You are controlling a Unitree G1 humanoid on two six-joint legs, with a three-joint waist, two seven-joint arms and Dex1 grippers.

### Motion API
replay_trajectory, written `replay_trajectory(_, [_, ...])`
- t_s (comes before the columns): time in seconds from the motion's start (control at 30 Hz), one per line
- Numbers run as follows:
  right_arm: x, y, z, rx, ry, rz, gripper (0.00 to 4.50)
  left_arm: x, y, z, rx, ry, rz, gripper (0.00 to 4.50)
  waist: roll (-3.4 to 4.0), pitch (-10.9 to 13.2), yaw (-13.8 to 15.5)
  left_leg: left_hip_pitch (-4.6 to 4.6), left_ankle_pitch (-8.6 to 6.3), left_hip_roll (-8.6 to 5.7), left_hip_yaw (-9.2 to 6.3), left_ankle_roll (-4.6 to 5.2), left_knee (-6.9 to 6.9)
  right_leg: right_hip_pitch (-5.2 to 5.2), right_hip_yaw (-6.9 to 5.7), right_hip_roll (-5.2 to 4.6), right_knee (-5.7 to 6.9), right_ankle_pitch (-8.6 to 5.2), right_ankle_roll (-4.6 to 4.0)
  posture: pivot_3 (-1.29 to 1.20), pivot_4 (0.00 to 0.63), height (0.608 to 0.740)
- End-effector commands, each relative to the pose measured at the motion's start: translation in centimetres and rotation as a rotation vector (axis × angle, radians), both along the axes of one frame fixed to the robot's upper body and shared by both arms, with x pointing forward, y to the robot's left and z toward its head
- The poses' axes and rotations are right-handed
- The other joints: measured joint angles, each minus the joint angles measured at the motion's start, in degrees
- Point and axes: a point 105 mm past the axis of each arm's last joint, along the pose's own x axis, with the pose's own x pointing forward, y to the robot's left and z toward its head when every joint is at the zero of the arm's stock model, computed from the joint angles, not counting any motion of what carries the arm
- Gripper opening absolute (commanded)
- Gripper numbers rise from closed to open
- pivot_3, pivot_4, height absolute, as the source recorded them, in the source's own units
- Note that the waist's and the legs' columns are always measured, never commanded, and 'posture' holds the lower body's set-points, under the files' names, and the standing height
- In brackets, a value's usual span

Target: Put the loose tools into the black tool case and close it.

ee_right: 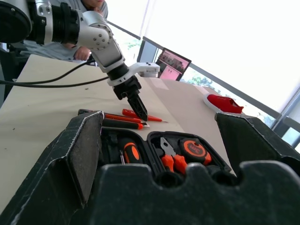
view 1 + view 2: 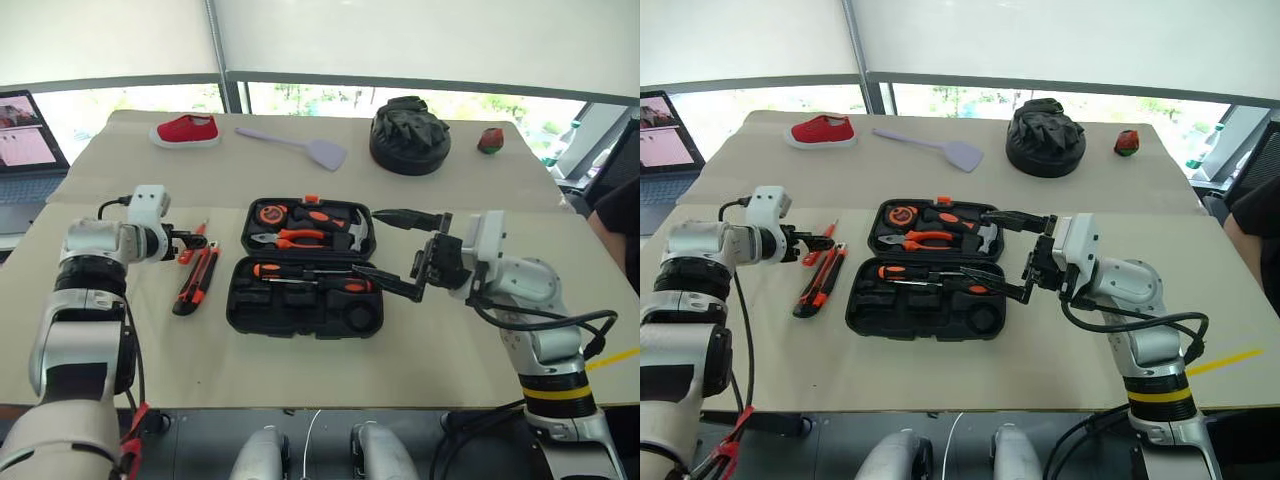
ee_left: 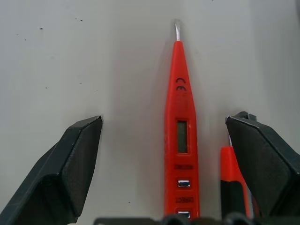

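The black tool case (image 2: 236, 300) lies open in the middle of the table. Pliers, a hammer and a tape measure sit in its far half, and two orange-and-black screwdrivers (image 2: 310, 272) in its near half. Left of the case lie a slim all-orange screwdriver (image 3: 180, 126) and an orange-and-black utility knife (image 2: 195, 283). My left gripper (image 2: 190, 241) hangs open just above the slim screwdriver, which lies between its fingers in the left wrist view. My right gripper (image 2: 364, 240) hovers open and empty over the case's right end, pointing left.
At the table's far side lie a red shoe (image 2: 186, 131), a lilac spatula (image 2: 300, 145), a round black fabric mound (image 2: 409, 135) and a small red object (image 2: 490, 140). A laptop (image 2: 25, 130) stands at the far left. A person (image 2: 615, 225) is at the right edge.
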Motion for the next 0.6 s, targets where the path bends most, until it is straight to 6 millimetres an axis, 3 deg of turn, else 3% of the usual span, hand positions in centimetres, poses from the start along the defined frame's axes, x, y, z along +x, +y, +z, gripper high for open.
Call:
replay_trajectory(0.03, [-0.8, 0.6, 1.7, 0.031, -0.038, 0.034, 4.44, 0.4, 0.3, 0.2, 0.061, -0.005, 0.006, 4.50, 0.00, 0.00, 0.11, 0.00, 0.00, -0.01, 0.00, 0.00, 0.01, 0.01, 0.00, -0.01, 0.00, 0.00, 0.01, 0.00, 0.150, 0.740])
replay_trajectory(0.1, [-0.9, 0.7, 2.1, 0.035, -0.038, 0.034, 4.44, 0.4, 0.6, 0.0, 0.062, 0.004, 0.015, 4.50, 0.00, 0.00, 0.09, 0.01, 0.00, -0.01, 0.00, 0.00, 0.01, 0.00, 0.00, 0.00, 0.01, 0.00, 0.01, 0.00, 0.150, 0.740])
replay_trajectory(0.13, [-0.9, 0.7, 2.2, 0.036, -0.038, 0.033, 4.50, 0.3, 0.7, -0.2, 0.064, 0.014, 0.014, 4.09, 0.00, 0.00, 0.07, 0.03, 0.00, 0.00, -0.01, 0.00, 0.01, 0.01, 0.00, 0.01, 0.04, 0.00, 0.00, 0.00, 0.150, 0.740])
replay_trajectory(0.2, [-0.9, 0.7, 2.3, 0.037, -0.036, 0.030, 4.50, 0.0, 0.8, -0.7, 0.075, 0.039, 0.002, 3.87, 0.00, 0.00, -0.01, 0.04, 0.00, 0.02, -0.01, 0.00, 0.01, 0.00, 0.00, 0.02, 0.06, 0.00, 0.00, 0.00, 0.150, 0.740])
replay_trajectory(0.4, [-0.9, 1.1, 2.8, 0.030, -0.041, 0.033, 4.50, -1.0, 1.3, -2.2, 0.071, 0.096, -0.013, 1.73, 0.00, 0.00, -0.05, 0.03, -0.01, 0.01, -0.01, 0.02, 0.01, 0.01, 0.02, -0.02, 0.05, 0.00, 0.01, 0.00, 0.150, 0.740])
replay_trajectory(0.43, [-0.8, 1.2, 2.9, 0.027, -0.045, 0.038, 4.50, -1.1, 1.5, -2.2, 0.065, 0.085, -0.007, 1.56, 0.00, 0.00, -0.06, 0.03, -0.02, 0.01, -0.01, 0.03, 0.01, 0.01, 0.02, -0.01, 0.05, 0.00, 0.01, 0.00, 0.150, 0.740])
replay_trajectory(0.53, [-0.7, 1.4, 3.3, 0.029, -0.048, 0.051, 4.50, -1.0, 1.8, -1.5, 0.040, 0.032, -0.004, 0.48, 0.00, 0.00, -0.27, 0.05, -0.02, 0.04, 0.00, 0.03, 0.01, 0.01, 0.03, -0.01, 0.06, 0.00, 0.01, 0.00, 0.150, 0.740])
replay_trajectory(0.6, [-0.7, 1.5, 3.5, 0.041, -0.045, 0.063, 4.50, -0.9, 2.3, -0.5, 0.021, -0.023, 0.002, 0.45, 0.00, 0.00, -0.30, 0.06, -0.02, 0.07, -0.02, 0.03, 0.01, 0.01, 0.02, -0.01, 0.08, 0.00, 0.01, 0.00, 0.150, 0.740])
